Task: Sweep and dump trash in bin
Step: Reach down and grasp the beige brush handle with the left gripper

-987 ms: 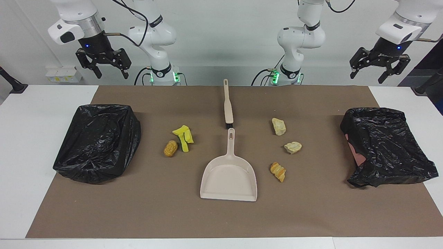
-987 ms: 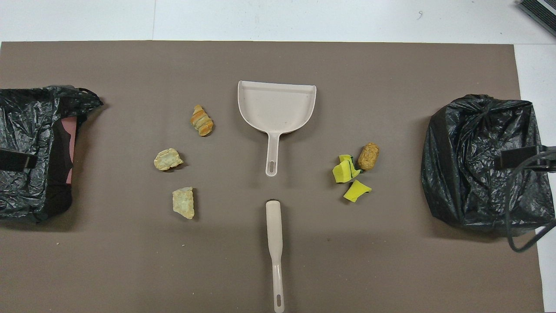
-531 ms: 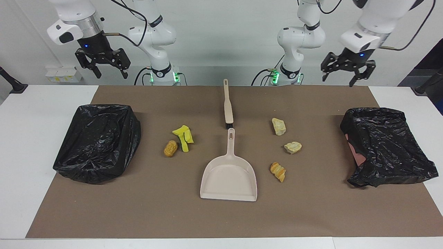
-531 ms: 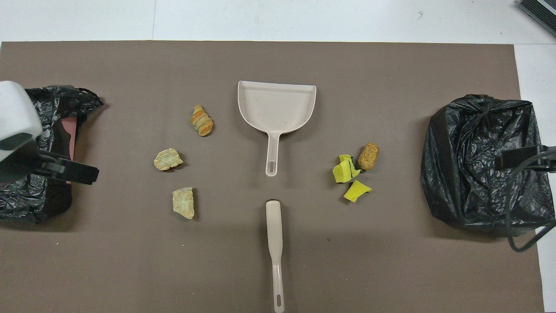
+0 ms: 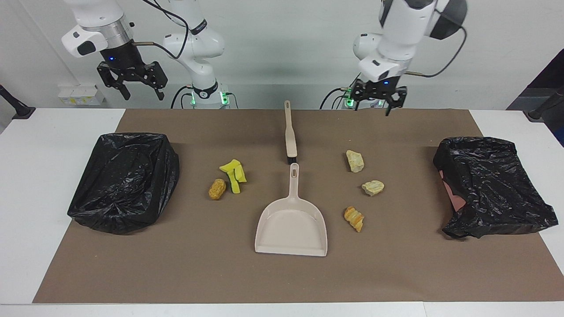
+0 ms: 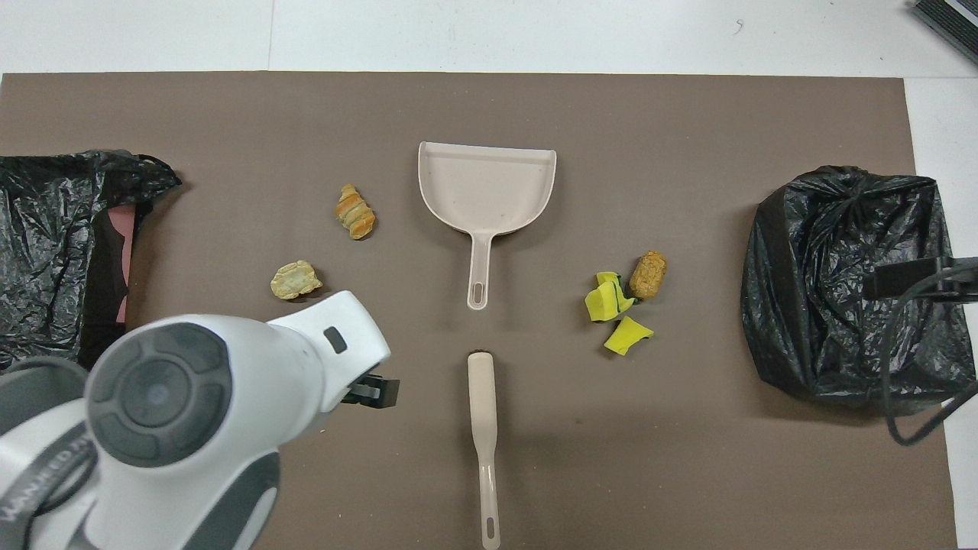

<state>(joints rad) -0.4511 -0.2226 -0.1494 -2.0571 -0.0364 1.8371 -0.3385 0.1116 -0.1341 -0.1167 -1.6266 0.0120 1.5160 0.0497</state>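
The trash lies in two groups on the brown mat [image 5: 185, 273]. Yellow foam pieces [image 5: 232, 174] [image 6: 611, 305] and an orange-brown nugget [image 5: 217, 188] [image 6: 648, 275] lie toward the right arm's end. Two cream chunks [image 5: 354, 160] [image 5: 372, 187] and an orange-striped chunk [image 5: 354, 218] [image 6: 355, 211] lie toward the left arm's end. My left gripper [image 5: 373, 109] hangs open and empty over the mat, between a cream chunk and the brush's head. In the overhead view the left arm [image 6: 191, 412] hides one cream chunk. My right gripper [image 5: 143, 96] waits open, raised over its end.
A beige dustpan [image 5: 291, 224] [image 6: 486, 187] lies mid-mat with its handle toward the beige brush [image 5: 289, 134] [image 6: 483, 428]. Black-bag-lined bins stand at the right arm's end [image 5: 125, 180] [image 6: 848, 283] and the left arm's end [image 5: 491, 185] [image 6: 53, 252].
The left arm has swung from above the bin at its end toward the table's middle and come lower. The right gripper has barely shifted. Nothing on the mat has moved.
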